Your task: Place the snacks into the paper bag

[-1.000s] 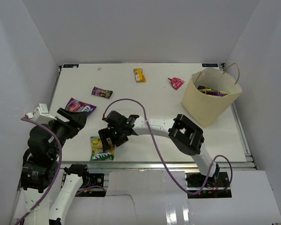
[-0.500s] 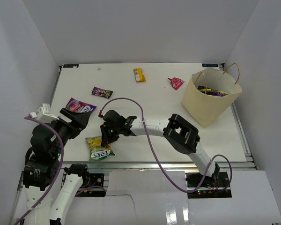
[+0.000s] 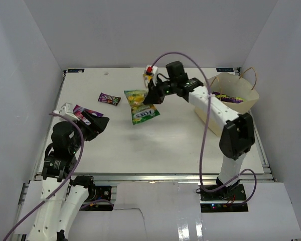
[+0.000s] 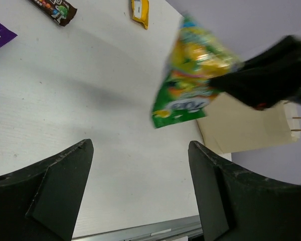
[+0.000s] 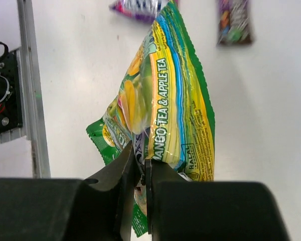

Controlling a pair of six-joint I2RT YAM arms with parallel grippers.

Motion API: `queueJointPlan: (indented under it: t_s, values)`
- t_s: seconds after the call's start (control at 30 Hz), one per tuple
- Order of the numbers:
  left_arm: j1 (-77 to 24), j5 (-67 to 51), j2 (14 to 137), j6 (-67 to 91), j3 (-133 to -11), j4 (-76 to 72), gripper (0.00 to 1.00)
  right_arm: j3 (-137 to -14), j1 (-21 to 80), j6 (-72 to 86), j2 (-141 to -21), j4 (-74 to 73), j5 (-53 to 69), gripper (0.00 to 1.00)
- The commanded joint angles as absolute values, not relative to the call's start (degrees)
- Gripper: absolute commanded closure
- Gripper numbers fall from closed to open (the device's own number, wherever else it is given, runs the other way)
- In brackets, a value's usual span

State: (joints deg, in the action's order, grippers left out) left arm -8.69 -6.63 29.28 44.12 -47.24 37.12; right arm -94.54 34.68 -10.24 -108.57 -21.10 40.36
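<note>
My right gripper (image 3: 153, 95) is shut on the edge of the green-yellow snack bag (image 3: 142, 106), which hangs above the table's far middle. In the right wrist view the bag (image 5: 165, 110) dangles from the pinched fingers (image 5: 142, 165). The tan paper bag (image 3: 253, 93) stands upright at the far right with a purple packet (image 3: 231, 99) inside. My left gripper (image 3: 101, 123) hovers open at the left, over part of the dark blue-purple bag (image 3: 80, 111). A brown packet (image 3: 109, 98) and a yellow wrapper (image 3: 146, 77) lie on the table.
The left wrist view shows its open fingers (image 4: 140, 145) above bare table near the front edge, with the hanging bag (image 4: 190, 75), brown packet (image 4: 55, 7), yellow wrapper (image 4: 140, 10) and paper bag (image 4: 246, 128) beyond. White walls enclose the table (image 3: 180, 145).
My right gripper shut on the green-yellow bag near the front left, lifted it and carried it far and right toward the paper bag. The left arm shifted slightly right.
</note>
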Motion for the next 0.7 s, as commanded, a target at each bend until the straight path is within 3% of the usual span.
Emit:
queueJointPlan:
  t_s: [0.0, 0.37, 0.5, 0.67]
  values:
    - [-8.44, -10.81, 32.95, 41.31, -45.0, 26.39, 0.13, -103.44, 32.44, -24.08, -95.73, -28.11, 45.36, 0.92]
    - [-8.44, -17.75, 47.09, 36.91, -42.28, 13.01, 0.13, -115.14, 5.73, -27.86, -81.92, -28.91, 25.85, 0.92]
    - [-8.44, -19.42, 50.44, 36.83, -41.49, 9.15, 0.13, -111.38, -1.21, -33.37, -77.88, -31.63, 18.4, 0.92]
    - [-8.44, -20.92, 52.64, 36.91, -40.61, 5.81, 0.13, -101.79, -2.9, -39.02, -73.39, -33.57, 10.73, 0.92]
